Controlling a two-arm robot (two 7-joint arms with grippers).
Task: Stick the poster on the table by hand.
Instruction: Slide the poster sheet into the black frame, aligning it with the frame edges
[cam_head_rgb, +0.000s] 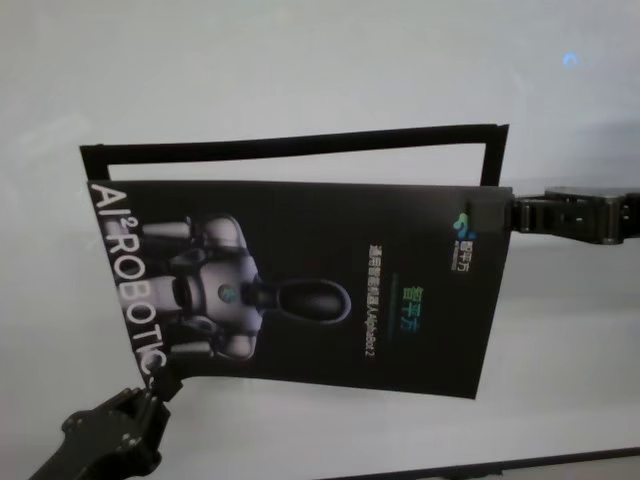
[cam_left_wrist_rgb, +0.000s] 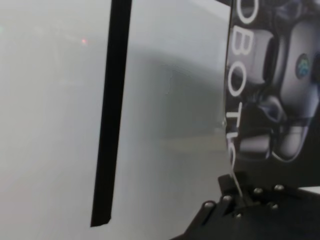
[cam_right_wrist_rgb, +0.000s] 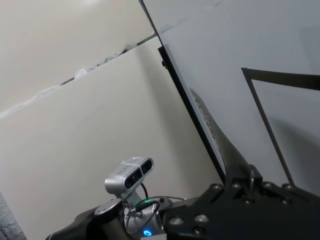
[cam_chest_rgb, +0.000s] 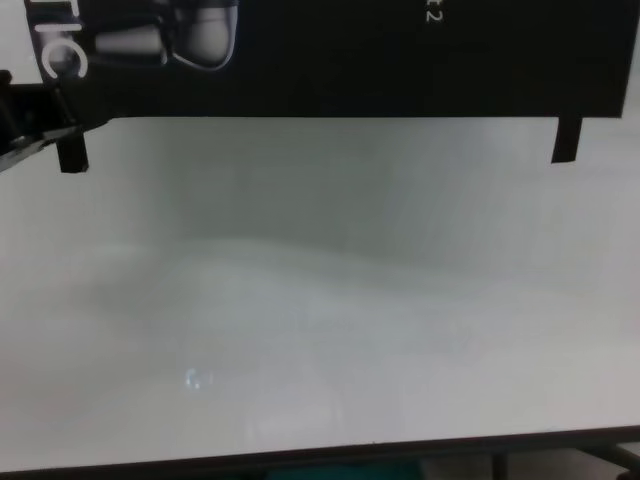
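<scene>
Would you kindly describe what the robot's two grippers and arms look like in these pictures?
Both are matte black. The left gripper has chunky angular segments with small round screw heads along its fingers. The right gripper is flat and blocky, likewise studded with screws; a silver camera module with a blue light sits behind it.

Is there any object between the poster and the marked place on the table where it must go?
Nothing visible. The poster, held by the left gripper and right gripper, hangs over the black tape outline on the table.
</scene>
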